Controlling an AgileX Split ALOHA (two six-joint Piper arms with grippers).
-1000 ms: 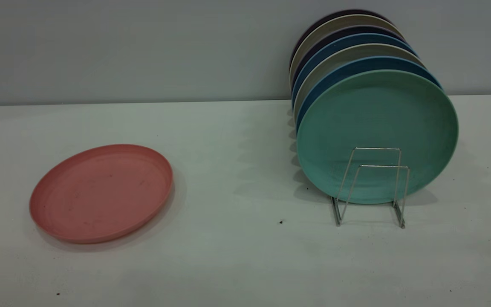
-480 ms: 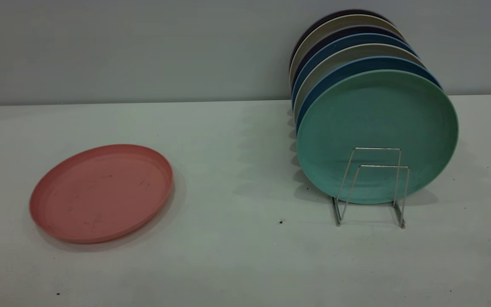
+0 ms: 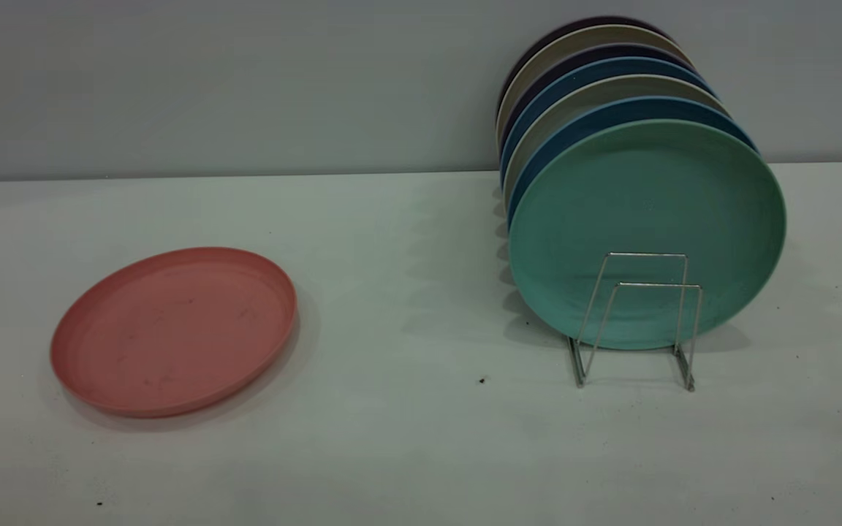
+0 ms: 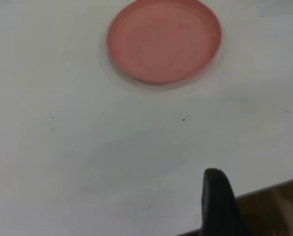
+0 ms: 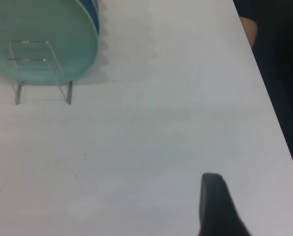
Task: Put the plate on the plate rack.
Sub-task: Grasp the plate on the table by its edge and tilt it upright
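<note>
White table; one plate flat; plate rack holds seven; grippers' state unclear.

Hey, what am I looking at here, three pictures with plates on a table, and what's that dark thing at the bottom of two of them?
It is a two-armed robot at a table. The wide picture comes from a camera looking from the robot's own side; neither arm shows there. The other two come from cameras on each wrist, and the dark shape is one finger of the left gripper and of the right gripper.

A pink plate lies flat. Apart from it, a wire plate rack holds a teal plate upright with more plates behind. Nothing is held.
</note>
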